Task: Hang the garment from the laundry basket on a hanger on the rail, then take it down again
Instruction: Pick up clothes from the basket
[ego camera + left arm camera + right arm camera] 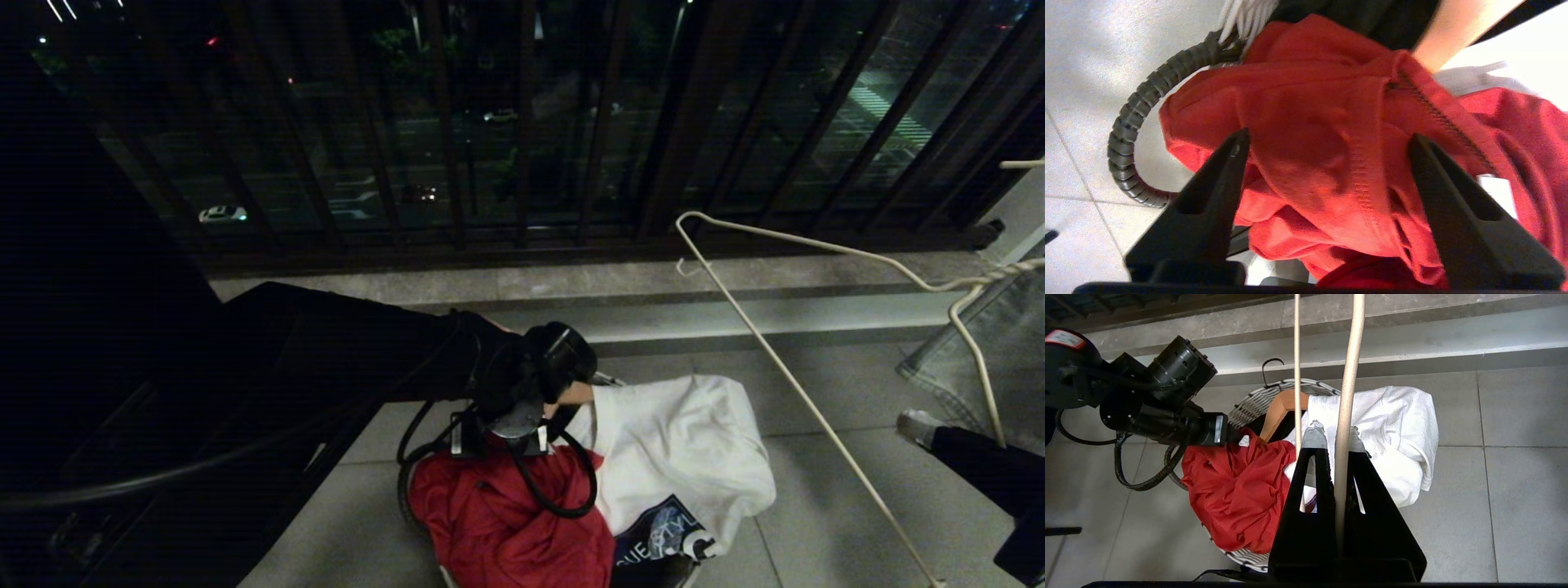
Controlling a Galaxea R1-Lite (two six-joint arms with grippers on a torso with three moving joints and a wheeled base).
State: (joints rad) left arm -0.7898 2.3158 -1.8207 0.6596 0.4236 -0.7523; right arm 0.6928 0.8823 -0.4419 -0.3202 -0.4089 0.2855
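Note:
The red garment (pixel 506 531) lies crumpled in the laundry basket (pixel 1257 404) on the floor. My left gripper (pixel 1327 139) hangs just over the basket, open, with its two fingers standing on either side of a hemmed fold of the garment (pixel 1310 122) and not pinching it. In the right wrist view the garment (pixel 1237 490) fills the basket's near side. My right gripper (pixel 1336 430) is shut on the hanger (pixel 1345 396), a thin white wire one, held above the basket. In the head view the hanger (pixel 784 367) slants across the right side. The rail is out of view.
A white T-shirt (pixel 678 441) with a dark print lies in the basket beside the red one, over a wooden hanger (pixel 1280 410). Dark window railing bars (pixel 522 122) and a stone step (pixel 735 318) lie behind. Denim cloth (pixel 988 343) hangs at the right, above my right gripper's grey-taped fingertips (pixel 914 425).

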